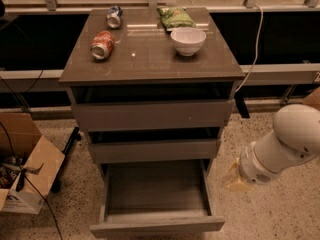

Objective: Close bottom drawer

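The bottom drawer (pixel 156 226) of the grey-brown cabinet stands pulled far out toward me; its deep box (pixel 155 191) is empty and its flat front panel is at the lower edge of the view. The two drawer fronts above it, the widest (pixel 152 115) and the mid-sized (pixel 154 150), sit nearly flush. My white arm (pixel 282 149) comes in from the right. My gripper (pixel 235 179) is a pale tip just right of the open drawer's right side wall, beside the drawer and not touching it.
On the cabinet top (pixel 150 64) lie a red can (pixel 102 44), a silver can (pixel 114 17), a green snack bag (pixel 175 17) and a white bowl (pixel 188 40). An open cardboard box (pixel 25 171) stands on the floor at left. A cable (pixel 255 39) hangs at the right.
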You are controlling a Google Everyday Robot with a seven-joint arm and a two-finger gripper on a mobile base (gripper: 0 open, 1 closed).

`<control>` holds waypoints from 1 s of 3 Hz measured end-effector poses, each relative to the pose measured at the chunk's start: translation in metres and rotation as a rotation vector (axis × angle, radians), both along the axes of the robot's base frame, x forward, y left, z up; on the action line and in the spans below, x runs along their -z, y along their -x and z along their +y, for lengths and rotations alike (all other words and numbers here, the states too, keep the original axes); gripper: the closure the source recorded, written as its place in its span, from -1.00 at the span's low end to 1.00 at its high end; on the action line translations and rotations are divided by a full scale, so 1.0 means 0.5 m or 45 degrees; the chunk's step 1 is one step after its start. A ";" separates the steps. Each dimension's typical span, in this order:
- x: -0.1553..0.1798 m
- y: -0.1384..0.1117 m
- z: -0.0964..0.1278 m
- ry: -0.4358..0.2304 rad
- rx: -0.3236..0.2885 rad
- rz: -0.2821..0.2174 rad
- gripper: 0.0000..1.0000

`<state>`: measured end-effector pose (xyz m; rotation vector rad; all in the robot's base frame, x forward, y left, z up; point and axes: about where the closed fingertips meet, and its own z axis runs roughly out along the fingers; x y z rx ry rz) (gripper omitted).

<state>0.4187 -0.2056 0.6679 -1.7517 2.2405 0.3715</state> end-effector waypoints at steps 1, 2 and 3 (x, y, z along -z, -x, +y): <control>0.092 0.005 -0.042 -0.091 0.082 -0.015 1.00; 0.197 -0.001 -0.084 -0.218 0.176 0.031 1.00; 0.276 0.019 -0.065 -0.271 0.178 0.121 1.00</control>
